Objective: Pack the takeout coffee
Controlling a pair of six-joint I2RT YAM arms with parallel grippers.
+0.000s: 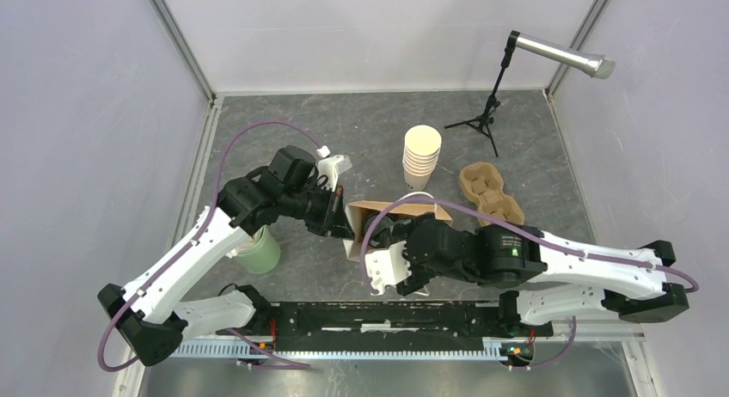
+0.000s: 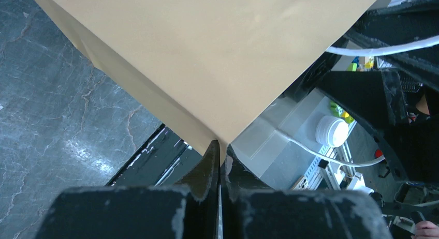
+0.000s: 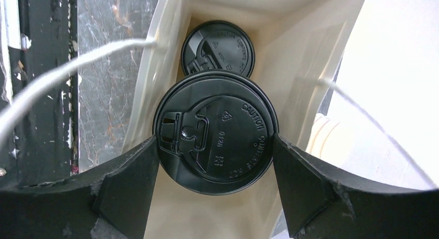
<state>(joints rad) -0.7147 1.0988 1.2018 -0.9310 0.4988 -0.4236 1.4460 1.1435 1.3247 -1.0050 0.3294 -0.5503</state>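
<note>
Left gripper tight on bag edge; right gripper apparently snug around lidded cup.

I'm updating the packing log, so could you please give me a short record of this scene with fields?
bag: brown paper bag, mouth open
left: left gripper shut, pinching the bag's edge
right: right gripper, fingers against both sides of a lidded cup, holding it in the bag's mouth
already packed: second lidded cup, deeper in the bag
elsewhere on table: stack of lidless cups; cardboard carrier
</note>
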